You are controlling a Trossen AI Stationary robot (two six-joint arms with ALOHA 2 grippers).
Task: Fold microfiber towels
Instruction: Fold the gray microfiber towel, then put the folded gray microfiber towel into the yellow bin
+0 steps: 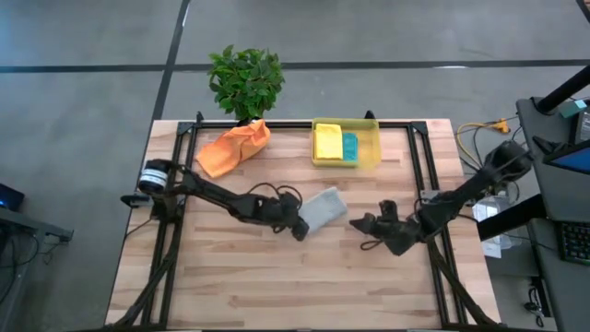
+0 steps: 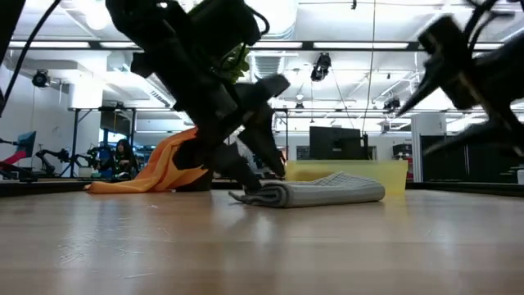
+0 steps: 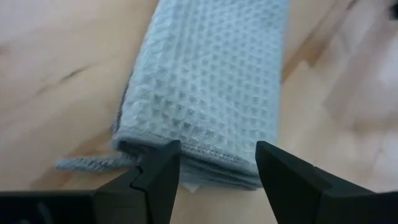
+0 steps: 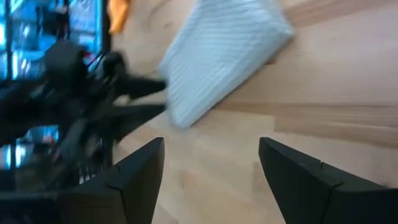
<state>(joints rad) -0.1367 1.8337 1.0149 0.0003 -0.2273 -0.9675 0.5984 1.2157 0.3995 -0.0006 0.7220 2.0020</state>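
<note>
A light grey towel [image 1: 324, 207], folded into a thick pad, lies flat on the wooden table [image 1: 240, 277] near its middle. My left gripper [image 3: 217, 165] stands open at the pad's left end, one finger at each side of that end [image 3: 186, 149]. My right gripper [image 1: 366, 224] hovers open to the right of the grey towel, with nothing between its fingers. An orange towel [image 1: 235, 146] lies crumpled at the far left. A yellow towel [image 1: 327, 143] and a teal towel [image 1: 350, 146] lie folded in the yellow bin [image 1: 372, 148]. My left gripper comes slanting down from the table's left, its open fingers [image 3: 158, 177] astride the folded towel's left end [image 3: 205, 155]. Whether a finger touches the cloth I cannot tell. The towel lies flat on the table.
A potted plant [image 1: 245, 81] stands at the far edge behind the orange towel. A black frame [image 1: 419, 166] runs along the table's left, right and far sides. Bare wood stretches toward the near edge.
</note>
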